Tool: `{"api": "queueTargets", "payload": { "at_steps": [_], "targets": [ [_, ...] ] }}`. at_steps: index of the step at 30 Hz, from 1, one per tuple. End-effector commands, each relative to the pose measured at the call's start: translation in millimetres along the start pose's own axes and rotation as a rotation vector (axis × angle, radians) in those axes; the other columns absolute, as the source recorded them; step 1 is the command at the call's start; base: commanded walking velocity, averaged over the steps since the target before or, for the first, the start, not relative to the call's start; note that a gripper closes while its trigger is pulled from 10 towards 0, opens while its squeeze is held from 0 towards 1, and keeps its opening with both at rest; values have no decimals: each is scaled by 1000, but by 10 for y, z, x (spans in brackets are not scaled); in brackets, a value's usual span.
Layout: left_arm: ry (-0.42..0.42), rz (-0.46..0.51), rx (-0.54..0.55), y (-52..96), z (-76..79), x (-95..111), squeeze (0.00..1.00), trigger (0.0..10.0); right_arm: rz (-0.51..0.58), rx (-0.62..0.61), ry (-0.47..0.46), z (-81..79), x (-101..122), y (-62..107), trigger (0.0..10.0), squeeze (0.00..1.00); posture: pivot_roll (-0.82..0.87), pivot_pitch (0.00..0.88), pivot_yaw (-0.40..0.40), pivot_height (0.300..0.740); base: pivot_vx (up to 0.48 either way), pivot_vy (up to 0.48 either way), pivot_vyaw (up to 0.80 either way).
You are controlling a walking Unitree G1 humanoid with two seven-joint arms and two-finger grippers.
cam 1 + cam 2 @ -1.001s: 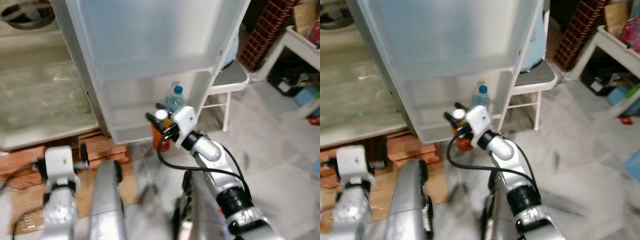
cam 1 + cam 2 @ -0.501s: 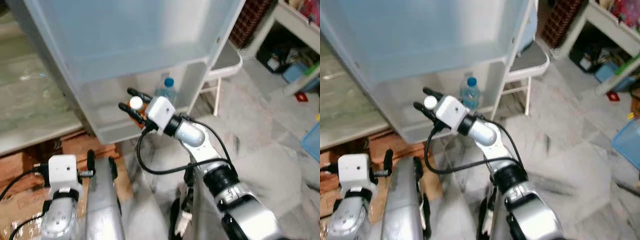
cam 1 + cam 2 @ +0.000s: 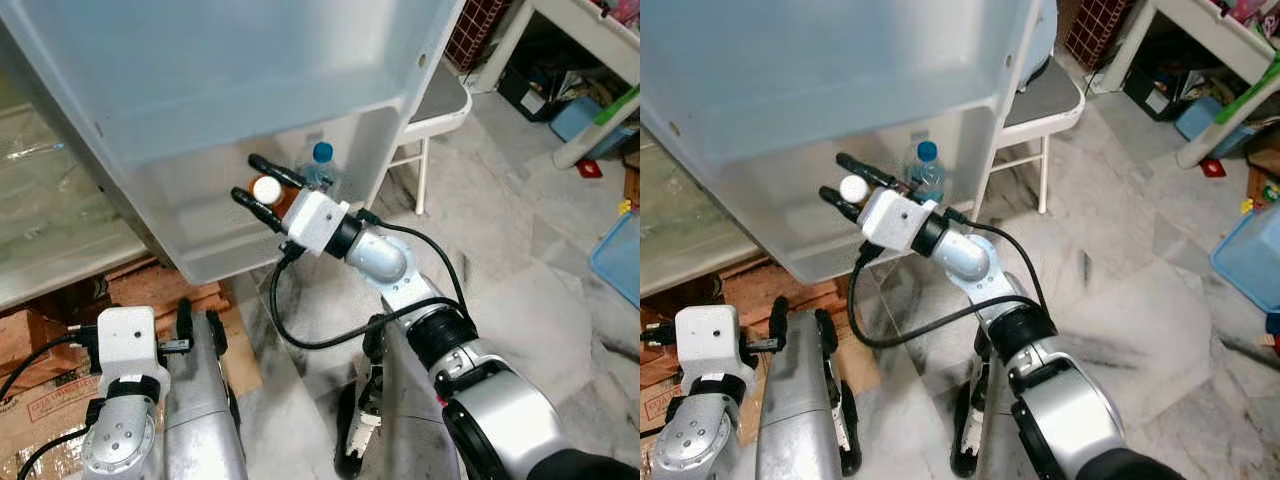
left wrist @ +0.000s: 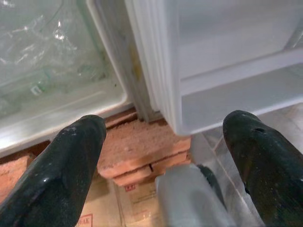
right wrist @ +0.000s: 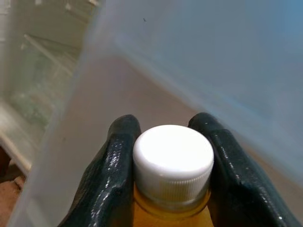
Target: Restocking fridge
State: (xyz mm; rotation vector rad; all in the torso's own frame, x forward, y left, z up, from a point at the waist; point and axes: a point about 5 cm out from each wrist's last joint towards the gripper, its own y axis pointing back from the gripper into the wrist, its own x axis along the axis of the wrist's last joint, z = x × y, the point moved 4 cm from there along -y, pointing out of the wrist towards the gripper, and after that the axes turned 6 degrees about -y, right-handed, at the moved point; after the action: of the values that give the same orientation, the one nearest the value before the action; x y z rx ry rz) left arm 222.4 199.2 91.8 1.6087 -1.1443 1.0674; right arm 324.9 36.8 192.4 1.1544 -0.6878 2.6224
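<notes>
My right gripper [image 3: 258, 179] is shut on an orange juice bottle with a white cap [image 3: 267, 189], holding it over the lower shelf of the open fridge door [image 3: 215, 245]. The right wrist view shows both black fingers [image 5: 116, 161] pressed against the bottle's neck just under the cap [image 5: 173, 158]. A clear water bottle with a blue cap [image 3: 320, 165] stands in that same door shelf, just beyond the juice bottle. My left gripper [image 4: 165, 156] hangs open low by the fridge's base.
The fridge body with a clear drawer [image 4: 52, 66] lies to the left, standing on bricks [image 4: 142, 151]. A white chair [image 3: 440, 105] stands behind the door. A blue bin [image 3: 615, 255] and a white table [image 3: 580, 40] are at the right.
The camera has shifted, so the whole scene slid. My right gripper has carried the juice bottle up and further in over the door shelf, closer to the water bottle.
</notes>
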Motion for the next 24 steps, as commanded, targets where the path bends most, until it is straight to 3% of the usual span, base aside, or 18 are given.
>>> {"api": "queueTargets", "payload": {
  "at_steps": [1, 4, 9, 16, 24],
  "targets": [
    [-17, -8, -1, 47, 3, -2, 0, 10000, 74, 47, 37, -149, 122, -94, 10000, 0, 221, 316, -98, 515, 0, 0, 0],
    [-21, -6, -2, 95, 15, 20, 0, 10000, 108, 94, 79, -312, 150, -105, 10000, 0, 233, 336, -101, 515, 0, 0, 0],
    [-25, -12, -4, 179, 19, 29, 0, 10000, 109, 108, 115, -377, 123, -92, 10000, 0, 248, 361, -103, 515, 0, 0, 0],
    [-24, -16, -4, 258, 7, 74, 0, 10000, -37, 118, 230, -356, -155, -119, 10000, 0, 285, 393, -111, 515, 0, 0, 0],
    [-30, -20, 7, 348, -21, 99, 0, 10000, -226, 42, 283, -244, -460, -41, 10000, 0, 324, 405, -118, 515, 0, 0, 0]
  ]
}}
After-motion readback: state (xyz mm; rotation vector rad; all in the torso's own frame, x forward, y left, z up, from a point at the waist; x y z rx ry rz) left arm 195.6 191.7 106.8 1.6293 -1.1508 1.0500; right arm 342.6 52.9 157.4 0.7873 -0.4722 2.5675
